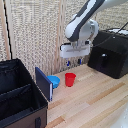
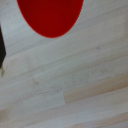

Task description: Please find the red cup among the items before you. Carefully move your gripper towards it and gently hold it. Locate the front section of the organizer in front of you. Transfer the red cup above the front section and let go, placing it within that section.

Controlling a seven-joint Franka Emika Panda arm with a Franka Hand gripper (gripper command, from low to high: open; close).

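Note:
The red cup stands upright on the wooden table, just to the exterior view's right of a low blue bowl. My gripper hangs a short way above the cup, its two blue-tipped fingers spread apart with nothing between them, so it is open. In the wrist view the red cup shows from above as a red disc, partly cut off by the frame edge. The organizer, a black soft-sided bin with an inner divider, sits at the exterior view's lower left, apart from the cup.
A black hard-shelled box stands at the exterior view's right, close behind the arm. A dark blue-edged flap leans up between the organizer and the bowl. Light wooden table runs toward the front right.

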